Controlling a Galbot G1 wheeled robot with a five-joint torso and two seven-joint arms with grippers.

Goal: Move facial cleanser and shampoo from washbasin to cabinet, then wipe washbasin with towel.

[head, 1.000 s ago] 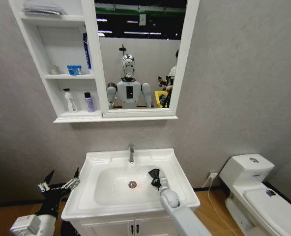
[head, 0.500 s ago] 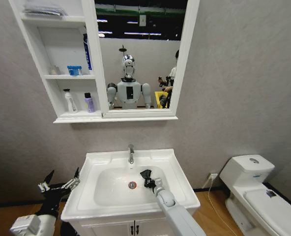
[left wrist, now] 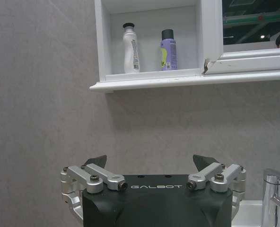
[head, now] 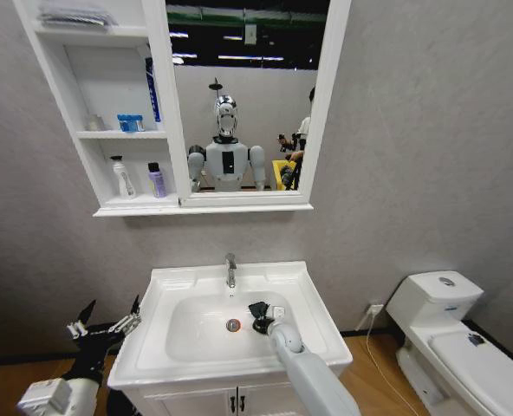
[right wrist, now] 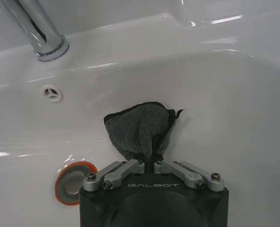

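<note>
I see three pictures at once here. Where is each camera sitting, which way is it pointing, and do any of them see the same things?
Head view: on the robot's head, facing forward and down at the washbasin and cabinet; both arms show, the left gripper parked beside the basin.
Left wrist view: on the left wrist, looking up at the cabinet's bottom shelf past the open left gripper.
Right wrist view: on the right wrist, looking into the bowl past the right gripper, shut on the towel.
Shared: head and right wrist views both show towel, tap and drain.
</note>
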